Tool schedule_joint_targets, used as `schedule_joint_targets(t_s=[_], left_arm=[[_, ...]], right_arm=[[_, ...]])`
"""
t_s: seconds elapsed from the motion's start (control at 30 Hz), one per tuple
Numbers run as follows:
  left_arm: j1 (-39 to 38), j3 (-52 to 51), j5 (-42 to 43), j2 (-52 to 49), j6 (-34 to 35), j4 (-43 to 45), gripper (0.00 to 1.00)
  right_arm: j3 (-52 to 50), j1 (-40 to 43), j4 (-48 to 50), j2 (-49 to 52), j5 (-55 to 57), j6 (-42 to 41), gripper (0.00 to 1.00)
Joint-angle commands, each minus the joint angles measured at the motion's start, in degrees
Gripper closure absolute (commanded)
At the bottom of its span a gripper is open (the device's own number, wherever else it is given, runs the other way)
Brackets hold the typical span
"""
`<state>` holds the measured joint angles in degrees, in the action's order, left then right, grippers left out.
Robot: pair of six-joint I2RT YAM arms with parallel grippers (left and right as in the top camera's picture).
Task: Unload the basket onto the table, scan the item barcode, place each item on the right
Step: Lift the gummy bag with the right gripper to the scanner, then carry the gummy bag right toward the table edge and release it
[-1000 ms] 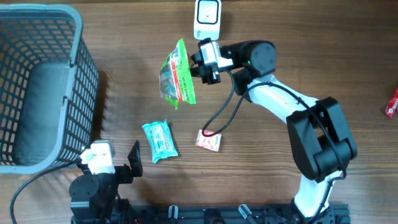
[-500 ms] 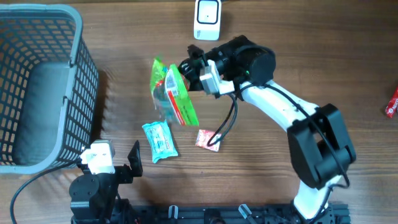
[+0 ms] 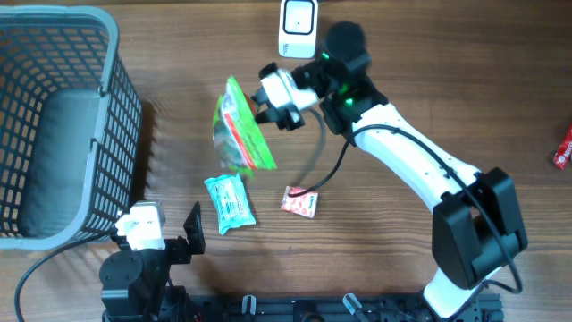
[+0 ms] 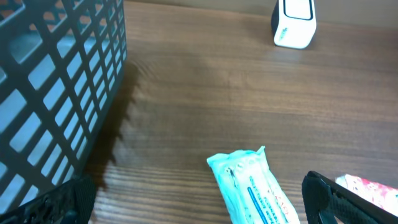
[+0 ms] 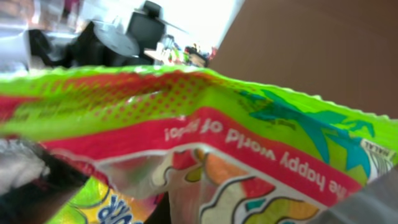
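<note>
A green and red candy bag (image 3: 239, 125) hangs above the table, left of centre, with my right gripper (image 3: 268, 103) shut on its right edge. Seen from the right wrist, the bag (image 5: 217, 143) fills the frame and part of a barcode shows at the right edge. The white scanner (image 3: 298, 18) stands at the far edge, up and to the right of the bag; it also shows in the left wrist view (image 4: 295, 23). My left gripper (image 3: 163, 231) rests open at the near left edge with nothing between its fingers (image 4: 333, 199).
A grey mesh basket (image 3: 54, 125) fills the left side, its wall (image 4: 56, 81) close to my left gripper. A teal packet (image 3: 230, 202) and a small red-white sachet (image 3: 299, 201) lie near the front. A red item (image 3: 563, 148) sits at the right edge.
The right arm has carried the candy bag left and nearer, away from the scanner and toward the basket, turning it as it went. The left arm has stayed still.
</note>
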<state>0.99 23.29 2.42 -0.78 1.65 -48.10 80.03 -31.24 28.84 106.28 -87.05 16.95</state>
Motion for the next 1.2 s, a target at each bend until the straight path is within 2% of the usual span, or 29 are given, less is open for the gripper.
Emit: schedule_joint_targets(t_s=[0.0, 0.07, 0.13, 0.17, 0.23, 0.33, 0.4, 0.47, 0.57, 0.7, 0.8, 0.93, 1.17], left_arm=[[-0.4, -0.4, -0.5, 0.4, 0.1, 0.2, 0.00], [-0.4, -0.4, -0.5, 0.4, 0.1, 0.2, 0.00], [-0.4, -0.4, -0.5, 0.4, 0.1, 0.2, 0.00], [-0.4, -0.4, -0.5, 0.4, 0.1, 0.2, 0.00], [-0.4, -0.4, -0.5, 0.4, 0.1, 0.2, 0.00], [-0.4, -0.4, -0.5, 0.4, 0.1, 0.2, 0.00], [-0.4, -0.4, -0.5, 0.4, 0.1, 0.2, 0.00], [-0.4, -0.4, -0.5, 0.4, 0.1, 0.2, 0.00], [-0.4, -0.4, -0.5, 0.4, 0.1, 0.2, 0.00], [-0.4, -0.4, -0.5, 0.4, 0.1, 0.2, 0.00], [-0.4, -0.4, -0.5, 0.4, 0.1, 0.2, 0.00], [-0.4, -0.4, -0.5, 0.4, 0.1, 0.2, 0.00], [-0.4, -0.4, -0.5, 0.4, 0.1, 0.2, 0.00]], right_arm=[[0.6, -0.7, -14.6, -0.2, 6.4, -17.6, 0.96], [0.6, -0.7, -26.6, -0.2, 12.0, -28.4, 0.96], [0.5, -0.9, -32.9, -0.1, 20.1, -39.3, 0.95], [0.5, -1.2, -35.4, 0.0, 27.3, -40.5, 0.96], [0.5, -1.3, -42.0, 0.0, 47.0, -49.4, 0.95], [0.6, -0.4, -40.5, 0.2, 55.7, -55.8, 0.95], [1.6, 0.5, -35.5, 1.7, 56.3, -59.0, 0.95], [5.2, 1.1, -35.0, 4.9, 56.5, -60.9, 0.95], [19.1, 2.4, -36.6, 16.7, 56.7, -65.4, 0.96], [34.3, 7.6, -35.9, 27.6, 59.8, -77.9, 0.95], [34.7, 10.0, -28.0, 29.5, 61.7, -84.0, 0.95], [34.7, 11.2, -24.7, 34.2, 61.9, -92.1, 0.96], [34.7, 11.6, -21.7, 37.5, 60.0, -93.3, 0.96]])
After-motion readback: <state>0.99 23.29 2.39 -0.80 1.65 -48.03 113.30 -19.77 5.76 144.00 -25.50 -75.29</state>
